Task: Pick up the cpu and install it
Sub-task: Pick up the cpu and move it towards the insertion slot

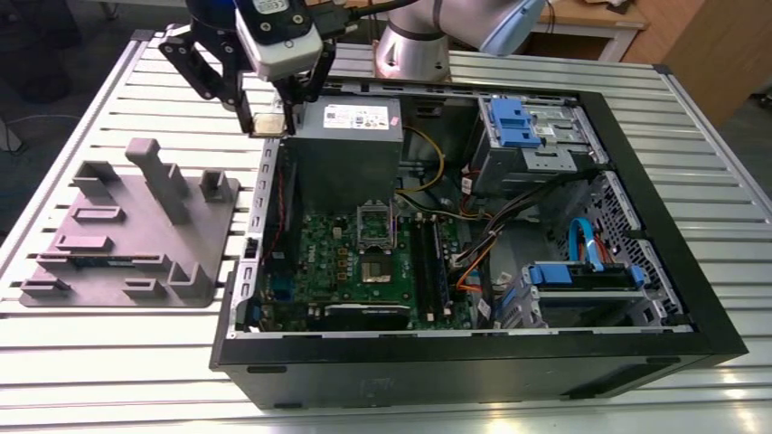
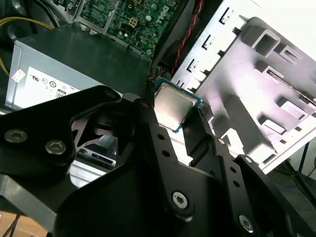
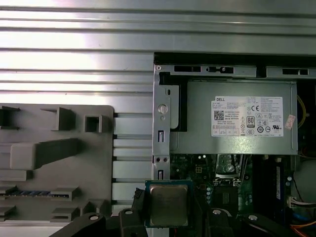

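Ok so the gripper (image 1: pixel 269 114) is clenched on the cpu (image 1: pixel 268 125). The black fingers (image 2: pixel 148 129) pinch it by two opposite edges, and the silvery top faces the wrist cams. Looks level in the first wrist view, a bit tilted in the second, prob just the cam angle.

In the exterior view the chip hangs in the air over the far corner of the pc case (image 1: pixel 483 362) on that view's left, just beside the power supply (image 1: pixel 350 136). Afaict it's touching nothing but the fingers. In the first wrist view it sits right over the case's side wall, between the grey tray (image 1: pixel 145 231) and the inside of the case.

The case lies open on a slatted metal table (image 1: pixel 121 362), w/ the tray next to it on the exterior view's left, close but apart. One tray slot holds a thin strip (image 3: pixel 29 192) w/ blue bits, can't tell what it is.

Inside the case the green board (image 1: pixel 350 262) has the socket (image 1: pixel 376 268) about mid-board, well apart from the cpu. Blue drive brackets (image 1: pixel 522 122) are over on the exterior view's right.
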Robot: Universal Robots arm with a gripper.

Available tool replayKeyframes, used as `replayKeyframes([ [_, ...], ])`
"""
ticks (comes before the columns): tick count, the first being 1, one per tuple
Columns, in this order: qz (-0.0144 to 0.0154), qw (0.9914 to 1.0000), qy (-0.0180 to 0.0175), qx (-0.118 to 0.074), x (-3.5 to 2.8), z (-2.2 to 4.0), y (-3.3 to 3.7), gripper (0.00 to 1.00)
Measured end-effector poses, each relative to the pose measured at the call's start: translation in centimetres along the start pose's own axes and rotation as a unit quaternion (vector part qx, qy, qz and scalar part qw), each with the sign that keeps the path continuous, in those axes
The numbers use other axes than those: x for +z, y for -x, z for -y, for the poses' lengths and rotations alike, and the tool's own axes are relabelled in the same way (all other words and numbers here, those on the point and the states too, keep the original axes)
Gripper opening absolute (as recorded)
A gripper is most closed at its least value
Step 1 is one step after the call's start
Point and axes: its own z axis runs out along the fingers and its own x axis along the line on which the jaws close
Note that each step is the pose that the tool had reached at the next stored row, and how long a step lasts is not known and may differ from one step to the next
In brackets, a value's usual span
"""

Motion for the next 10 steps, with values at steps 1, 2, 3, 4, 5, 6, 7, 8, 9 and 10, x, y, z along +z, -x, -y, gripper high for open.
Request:
replayKeyframes([
  [1, 0.0, 1.0, 0.0, 0.0, 0.01, 0.0, 0.12, 0.47],
  [2, 0.0, 1.0, 0.0, 0.0, 0.01, 0.01, 0.28, 0.47],
  [3, 0.0001, 1.0, 0.0, 0.0, 0.02, 0.0, 0.47, 0.47],
  [4, 0.0, 1.0, 0.0, 0.0, 0.03, 0.0, 0.65, 0.47],
  [5, 0.0001, 1.0, 0.0, 0.0, 0.03, 0.0, 0.86, 0.47],
  [6, 0.0, 1.0, 0.0, 0.0, 0.04, 0.0, 1.08, 0.47],
  [7, 0.0, 1.0, 0.0, 0.0, 0.05, 0.0, 1.29, 0.47],
  [8, 0.0, 1.0, 0.0, 0.0, 0.06, 0.0, 1.5, 0.47],
  [9, 0.0, 1.0, 0.0, 0.0, 0.06, 0.0, 1.7, 0.47],
  [10, 0.0, 1.0, 0.0, 0.0, 0.07, 0.0, 1.94, 0.47],
])
